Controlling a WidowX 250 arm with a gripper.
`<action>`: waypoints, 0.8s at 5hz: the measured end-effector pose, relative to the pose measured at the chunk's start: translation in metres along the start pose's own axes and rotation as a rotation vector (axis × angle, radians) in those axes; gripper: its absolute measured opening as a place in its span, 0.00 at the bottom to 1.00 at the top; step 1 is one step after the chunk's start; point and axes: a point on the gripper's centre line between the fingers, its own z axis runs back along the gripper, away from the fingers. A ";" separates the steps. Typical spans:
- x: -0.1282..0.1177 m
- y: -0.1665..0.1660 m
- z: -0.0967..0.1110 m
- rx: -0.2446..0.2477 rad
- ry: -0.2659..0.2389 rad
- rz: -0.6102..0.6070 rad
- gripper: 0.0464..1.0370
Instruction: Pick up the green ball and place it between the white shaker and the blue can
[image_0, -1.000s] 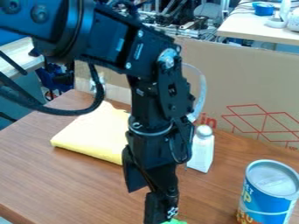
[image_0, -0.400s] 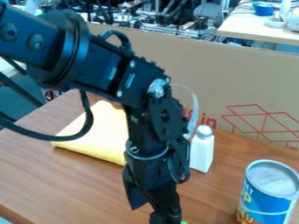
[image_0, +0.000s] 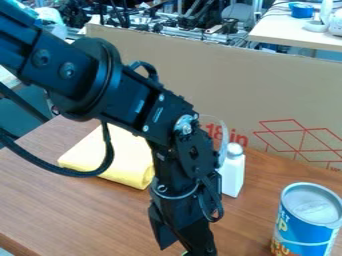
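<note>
The black arm slants in from upper left, its tool hanging downward.

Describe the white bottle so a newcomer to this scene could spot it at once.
Find the cardboard panel behind the wooden table. In front of it, just right of the black arm in the picture, stands a white bottle with a rounded top. It is slimmer than the blue can and upright, unlike the yellow cloth.
</note>
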 end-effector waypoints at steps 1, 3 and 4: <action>0.000 -0.003 -0.007 -0.018 0.010 0.009 0.96; -0.001 -0.002 -0.021 -0.050 0.036 0.045 0.96; -0.001 -0.001 -0.031 -0.065 0.045 0.057 0.96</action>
